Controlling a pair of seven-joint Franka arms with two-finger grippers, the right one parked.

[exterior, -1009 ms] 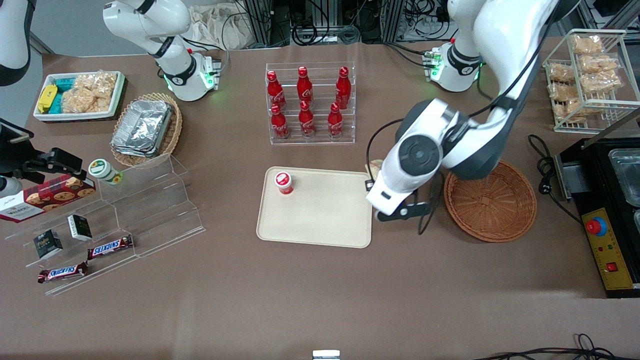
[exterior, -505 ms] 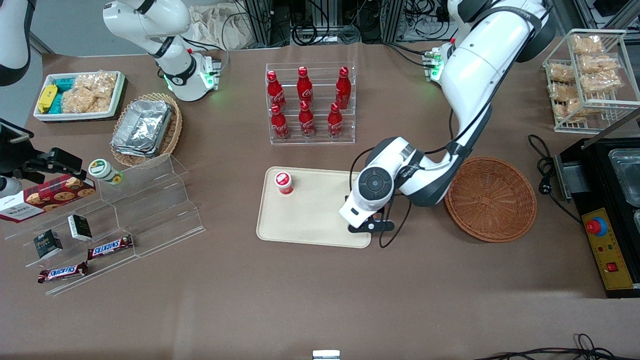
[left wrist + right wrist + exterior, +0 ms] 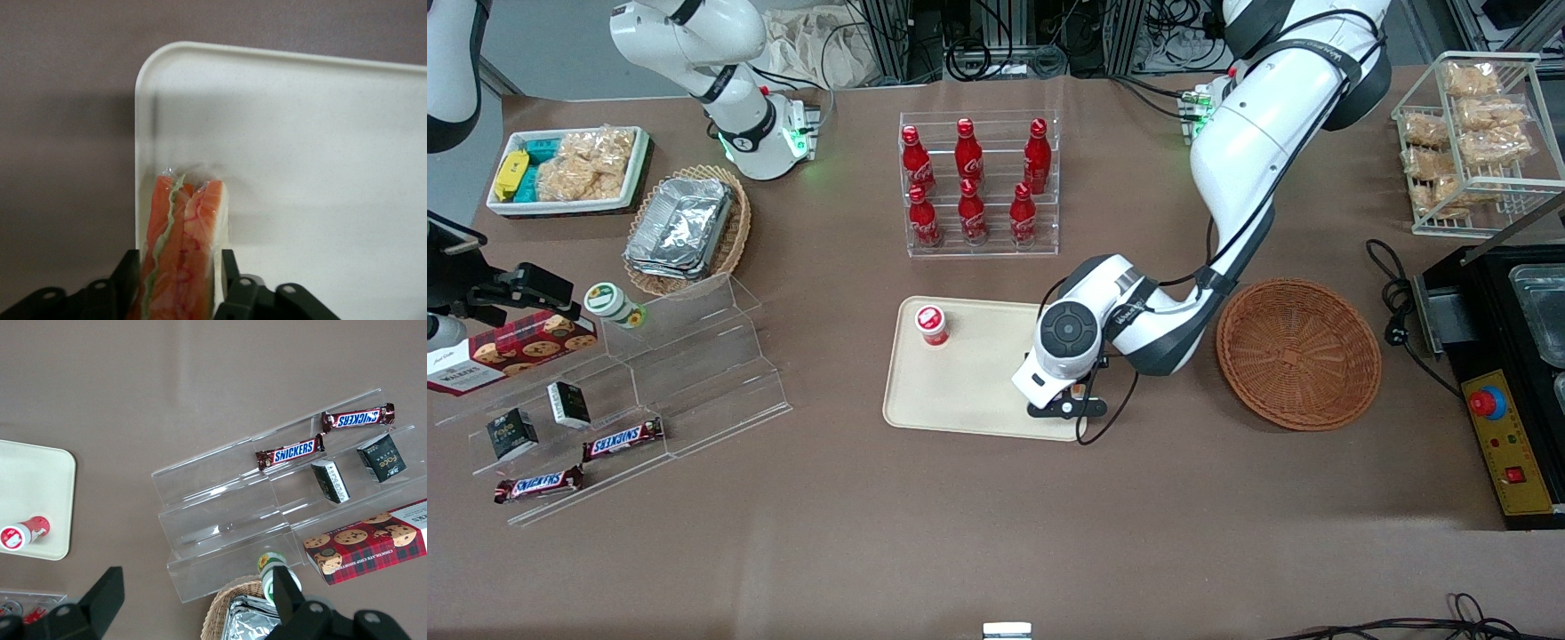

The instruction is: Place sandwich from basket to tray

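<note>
Brown table | gripper releases sandwich over tray

Light: even overhead lighting is falling across the table.
Shadows: the gripper is casting soft shade over the tray.
Focus: the sandwich is looking slightly soft close up.
Glare: acrylic shelves are glinting faintly.

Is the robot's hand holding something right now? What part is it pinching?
No. The gripper, over the tray's corner nearest the basket, has just let go of the sandwich. Its fingers no longer pinch the two flat bread sides, with the orange and green filling edge showing between them.
</note>
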